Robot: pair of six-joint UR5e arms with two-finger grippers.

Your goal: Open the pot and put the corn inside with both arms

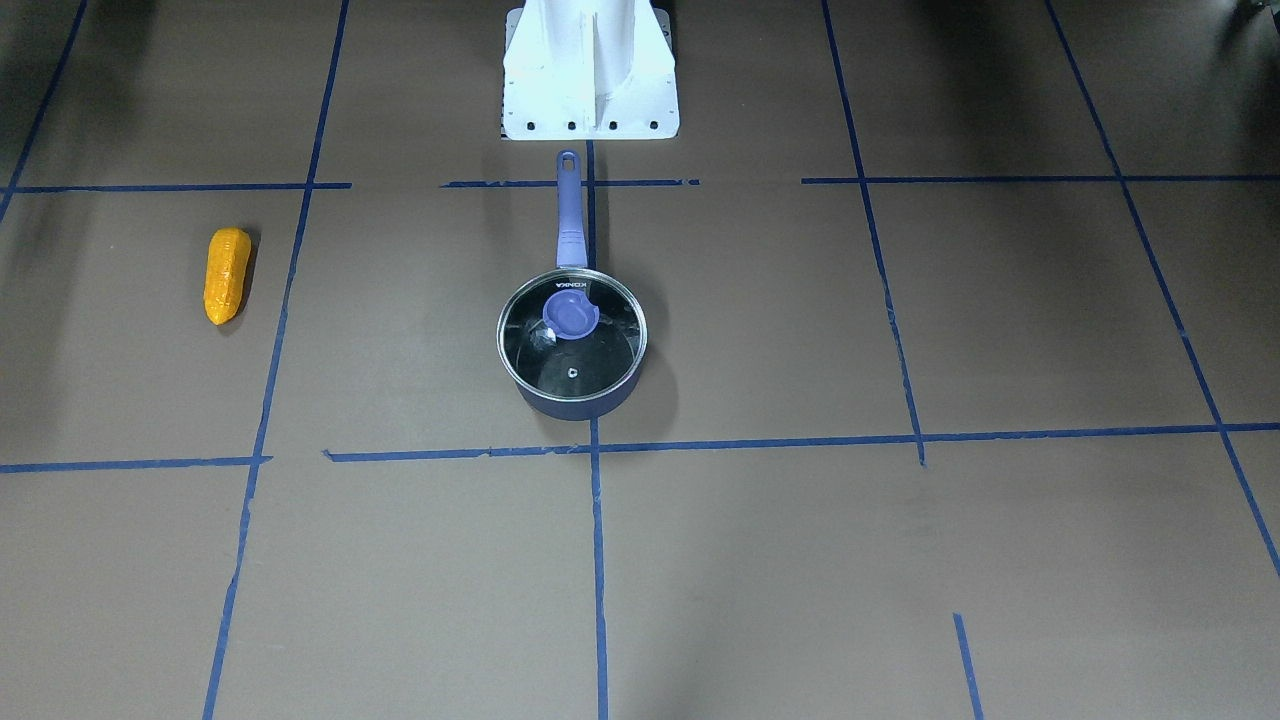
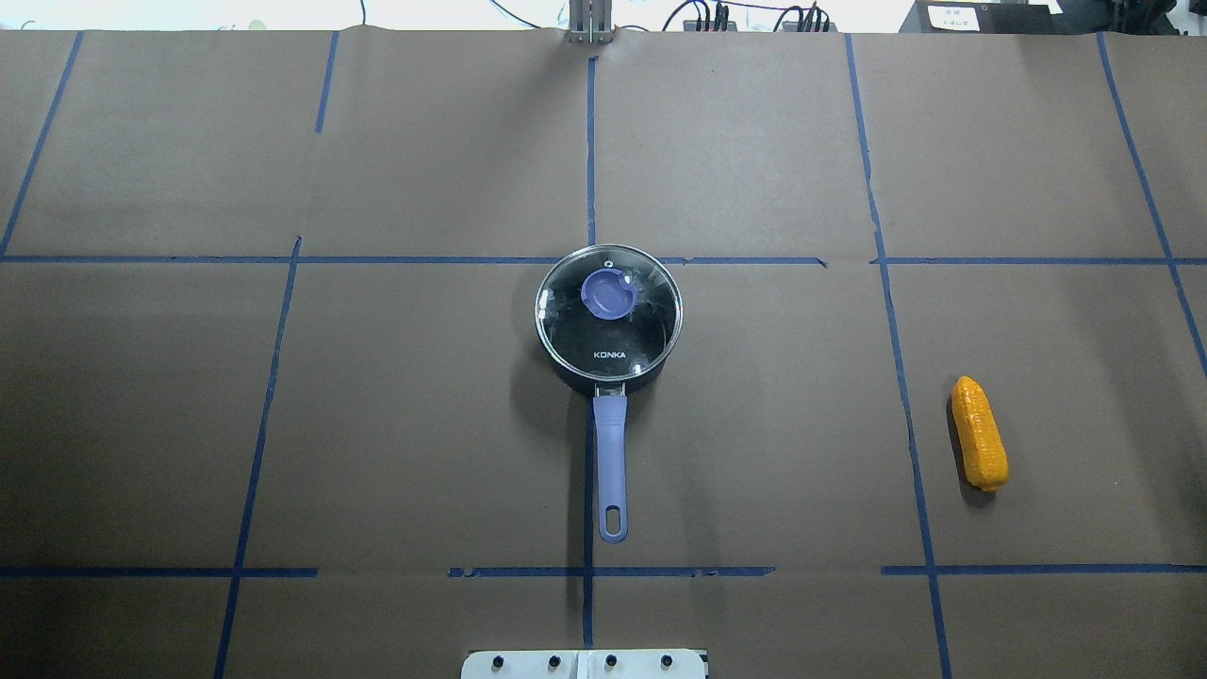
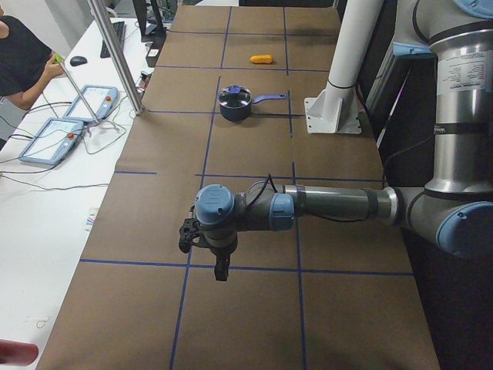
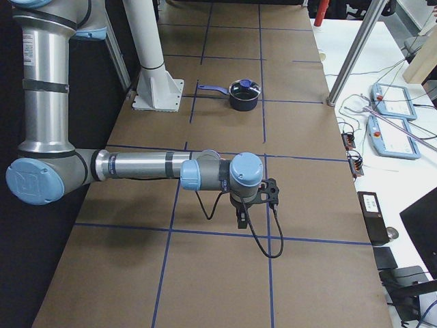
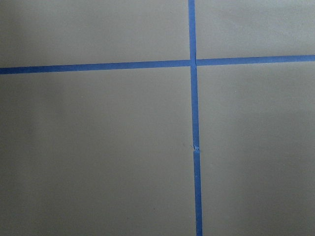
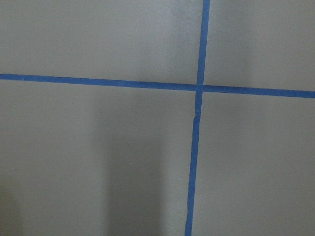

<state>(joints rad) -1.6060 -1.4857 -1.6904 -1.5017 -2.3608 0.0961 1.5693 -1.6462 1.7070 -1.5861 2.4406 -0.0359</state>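
The dark-blue pot [image 2: 577, 379] stands mid-table with its glass lid [image 2: 608, 325] on it and its purple handle [image 2: 611, 453] pointing at the robot's base. It also shows in the front view [image 1: 575, 405]. The orange-yellow corn [image 2: 979, 446] lies flat to the pot's right, and on the left in the front view [image 1: 226, 276]. My left gripper [image 3: 221, 270] shows only in the left side view, far from the pot [image 3: 234, 104]. My right gripper [image 4: 241, 220] shows only in the right side view, far from the pot [image 4: 244, 94]. I cannot tell whether either is open.
The white pedestal [image 1: 590, 70] stands just behind the pot's handle. Blue tape lines cross the brown table cover. Tablets and cables lie on a white side table [image 3: 69, 131], where a person stands. Both wrist views show only bare table and tape.
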